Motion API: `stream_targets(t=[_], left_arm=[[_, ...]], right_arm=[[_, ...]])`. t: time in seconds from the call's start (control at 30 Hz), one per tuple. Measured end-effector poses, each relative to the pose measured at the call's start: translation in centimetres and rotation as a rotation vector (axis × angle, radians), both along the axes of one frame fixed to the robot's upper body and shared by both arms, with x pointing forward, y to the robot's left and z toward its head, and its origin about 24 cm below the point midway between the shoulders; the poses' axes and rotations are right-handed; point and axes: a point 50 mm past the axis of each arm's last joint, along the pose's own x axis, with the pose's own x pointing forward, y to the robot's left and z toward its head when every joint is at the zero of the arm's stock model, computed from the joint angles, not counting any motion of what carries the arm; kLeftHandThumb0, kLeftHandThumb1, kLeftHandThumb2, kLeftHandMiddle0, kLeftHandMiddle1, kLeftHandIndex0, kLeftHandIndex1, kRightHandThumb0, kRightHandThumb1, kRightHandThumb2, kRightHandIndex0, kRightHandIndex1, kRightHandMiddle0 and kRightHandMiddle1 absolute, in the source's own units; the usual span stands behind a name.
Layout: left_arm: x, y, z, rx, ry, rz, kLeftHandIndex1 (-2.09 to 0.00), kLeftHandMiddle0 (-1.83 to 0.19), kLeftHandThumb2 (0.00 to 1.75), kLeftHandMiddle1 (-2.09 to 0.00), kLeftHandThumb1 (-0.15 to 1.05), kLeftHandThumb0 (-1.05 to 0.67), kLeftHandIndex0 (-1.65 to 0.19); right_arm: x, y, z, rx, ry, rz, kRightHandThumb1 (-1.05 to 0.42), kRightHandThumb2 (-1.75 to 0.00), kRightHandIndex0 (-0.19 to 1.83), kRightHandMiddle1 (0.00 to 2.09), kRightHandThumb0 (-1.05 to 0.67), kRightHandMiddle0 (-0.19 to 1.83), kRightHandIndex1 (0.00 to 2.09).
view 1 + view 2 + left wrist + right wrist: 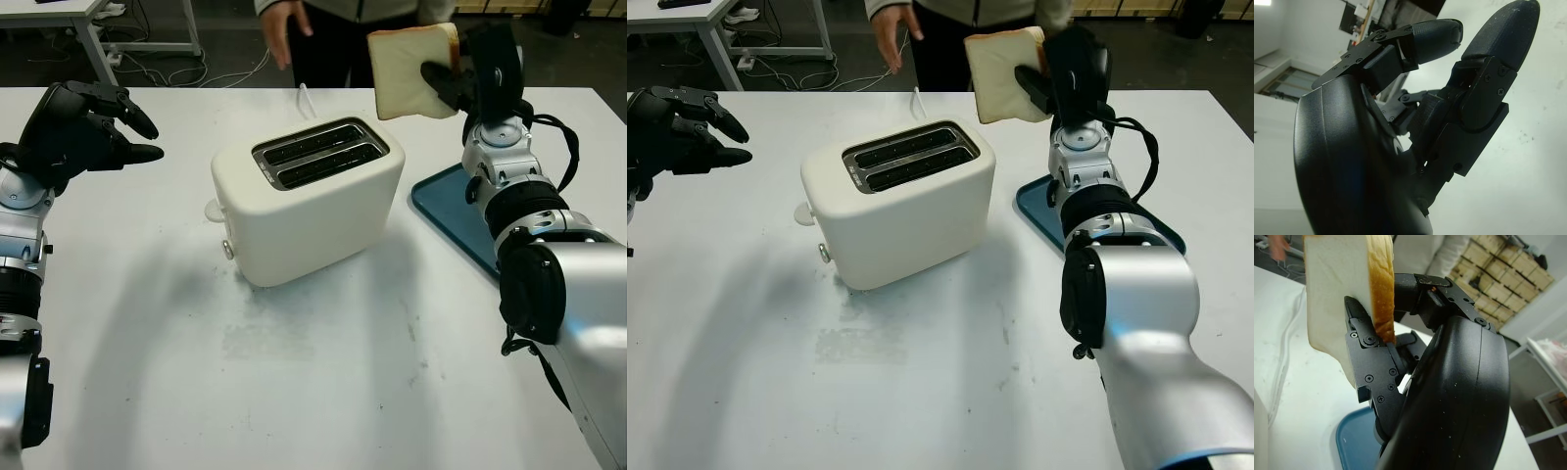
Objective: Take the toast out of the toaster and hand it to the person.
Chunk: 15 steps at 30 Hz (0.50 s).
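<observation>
Currently my right hand (460, 83) pinches the toast (411, 70) upright above the table's far edge (near the person (286, 29)) — a light grip risks slippage — left hand (83, 122) open.

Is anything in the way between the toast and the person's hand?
Nothing visible. The right hand holds the toast upright above the table's far edge; the person's hand hangs beyond it, open air between.

A blue tray (446, 201) lies on the white table (323, 392). Cables (162, 70) lie on the floor behind the table.
</observation>
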Motion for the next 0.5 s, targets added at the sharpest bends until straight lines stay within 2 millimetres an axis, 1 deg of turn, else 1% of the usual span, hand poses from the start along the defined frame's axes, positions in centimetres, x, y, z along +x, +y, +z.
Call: stream_targets(t=[0.13, 0.23, 0.5], left_arm=[[0.0, 0.0, 0.0, 0.0, 0.0, 0.0, -0.93, -1.11, 0.01, -0.96, 0.7, -1.05, -1.03], [0.0, 0.0, 0.0, 0.0, 0.0, 0.001, -0.93, -1.11, 0.01, -0.96, 0.7, -1.05, -1.03], [0.0, 0.03, 0.01, -0.002, -0.004, 0.006, -0.92, -1.11, 0.0, -0.95, 0.69, -1.05, -1.03]], right_arm=[[-0.09, -0.14, -0.46, 0.003, 0.011, -0.002, -0.91, -0.01, 0.78, 1.75, 0.02, 0.6, 1.75], [-0.09, -0.15, -0.49, 0.001, 0.012, -0.003, -0.91, 0.0, 0.78, 1.75, 0.0, 0.62, 1.75], [-0.13, -0.33, -0.7, 0.022, 0.021, -0.009, -0.92, -0.01, 0.73, 1.75, 0.05, 0.57, 1.75]])
